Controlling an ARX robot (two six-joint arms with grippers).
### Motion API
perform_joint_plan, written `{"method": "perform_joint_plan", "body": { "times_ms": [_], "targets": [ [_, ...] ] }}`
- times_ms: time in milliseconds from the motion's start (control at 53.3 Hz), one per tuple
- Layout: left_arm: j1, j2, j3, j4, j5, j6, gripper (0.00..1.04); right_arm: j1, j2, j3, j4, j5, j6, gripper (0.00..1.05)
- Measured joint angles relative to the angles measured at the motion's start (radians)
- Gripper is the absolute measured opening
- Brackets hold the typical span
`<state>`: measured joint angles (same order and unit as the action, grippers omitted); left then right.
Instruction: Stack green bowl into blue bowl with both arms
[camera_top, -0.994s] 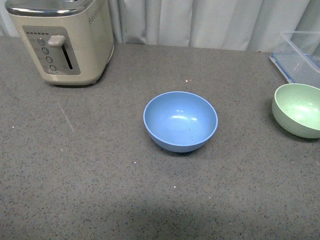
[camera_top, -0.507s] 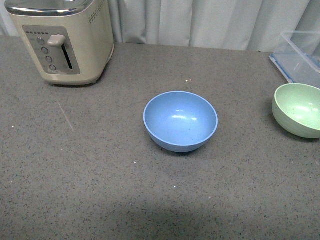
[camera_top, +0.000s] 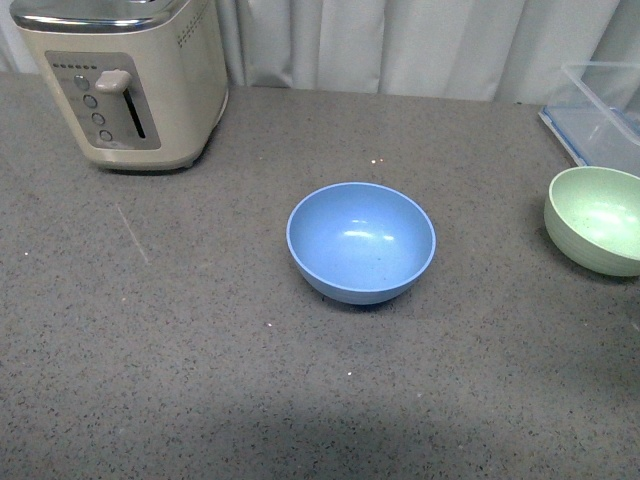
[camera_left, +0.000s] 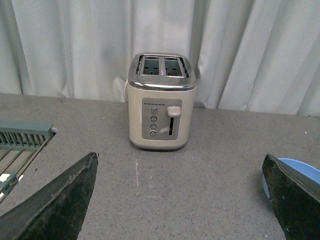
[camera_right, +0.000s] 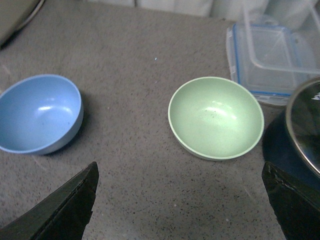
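- Progress: nothing is stacked yet. The green bowl (camera_top: 598, 218) sits on the grey counter (camera_top: 200, 350), right of the blue bowl (camera_top: 361, 241) and well apart from it. Neither bowl is held or touched.
- Left to do, by my reading: you have the whole job ahead. Grasp the green bowl, lift it, carry it over the blue bowl and lower it in.
- Left gripper (camera_left: 182, 200): jaws spread wide with nothing between them. It faces the toaster (camera_left: 160, 102), which stands left of and behind the blue bowl. Only a sliver of the blue bowl shows at that view's edge.
- Right gripper (camera_right: 182, 205): jaws spread wide and empty, above the counter with the green bowl ahead of it.
- Only the tip of the right gripper shows in the front view, at its right edge.
- Containers: both bowls are upright, mouths up and empty.
- Clear plastic box (camera_right: 265, 55): right of and behind the blue bowl, past the green bowl. Nothing visible inside.
- Dark pot with glass lid (camera_right: 306, 120): beside the green bowl, on its side away from the blue bowl. You cannot tell its contents.
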<state>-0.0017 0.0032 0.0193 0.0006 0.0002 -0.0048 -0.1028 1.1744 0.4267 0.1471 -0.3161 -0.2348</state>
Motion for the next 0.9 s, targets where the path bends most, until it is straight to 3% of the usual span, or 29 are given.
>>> {"method": "perform_joint_plan", "body": {
  "times_ms": [338, 901],
  "targets": [
    [0.0, 0.0, 0.0, 0.0, 0.0, 0.0, 0.98, 0.016, 0.399, 0.268, -0.114, 0.028, -0.311, 0.96],
    [0.0, 0.0, 0.0, 0.0, 0.0, 0.0, 0.98, 0.08, 0.77, 0.512, -0.155, 0.106, -0.391, 0.96]
  ]
}}
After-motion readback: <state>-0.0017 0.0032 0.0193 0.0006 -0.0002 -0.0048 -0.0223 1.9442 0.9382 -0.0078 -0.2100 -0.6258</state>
